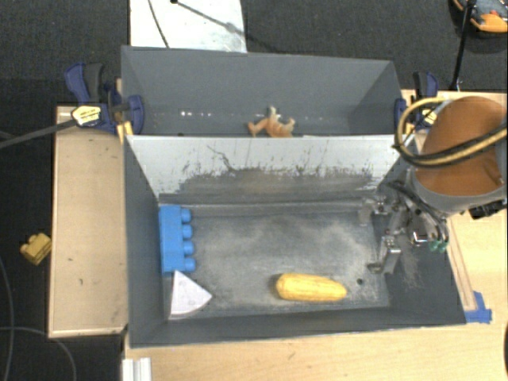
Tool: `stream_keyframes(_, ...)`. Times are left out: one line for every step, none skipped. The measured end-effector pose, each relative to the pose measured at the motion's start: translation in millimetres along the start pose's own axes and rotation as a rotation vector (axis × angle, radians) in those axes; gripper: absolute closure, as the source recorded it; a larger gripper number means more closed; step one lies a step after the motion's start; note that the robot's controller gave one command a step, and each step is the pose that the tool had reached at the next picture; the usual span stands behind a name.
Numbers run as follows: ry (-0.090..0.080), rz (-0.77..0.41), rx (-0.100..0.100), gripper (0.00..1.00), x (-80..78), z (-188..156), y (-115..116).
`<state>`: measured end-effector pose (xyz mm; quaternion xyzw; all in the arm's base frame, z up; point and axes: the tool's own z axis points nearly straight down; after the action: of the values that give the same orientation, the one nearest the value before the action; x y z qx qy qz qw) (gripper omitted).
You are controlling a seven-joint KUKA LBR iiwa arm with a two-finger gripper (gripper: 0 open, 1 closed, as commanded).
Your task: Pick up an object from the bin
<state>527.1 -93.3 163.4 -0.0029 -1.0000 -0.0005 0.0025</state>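
Note:
My gripper (386, 252) hangs over the right end of the bin floor, close to the right wall, with nothing showing between its fingers. A yellow corn cob (310, 287) lies on its side near the front edge, a little left of and below the gripper. A blue toy brick (175, 237) stands along the left wall. A white wedge-shaped piece (188, 294) lies in the front left corner, just below the brick.
A small tan toy figure (271, 123) rests in the second bin, just beyond the top of the back slope. The arm with its orange cover and cables leans in over the right rim.

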Motion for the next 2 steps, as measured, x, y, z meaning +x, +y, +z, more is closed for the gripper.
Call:
stream_keyframes(-0.002,-0.001,0.000,0.00,0.0,-2,0)
stream_keyframes(-0.009,0.010,0.001,0.00,-12.0,-9,-9)
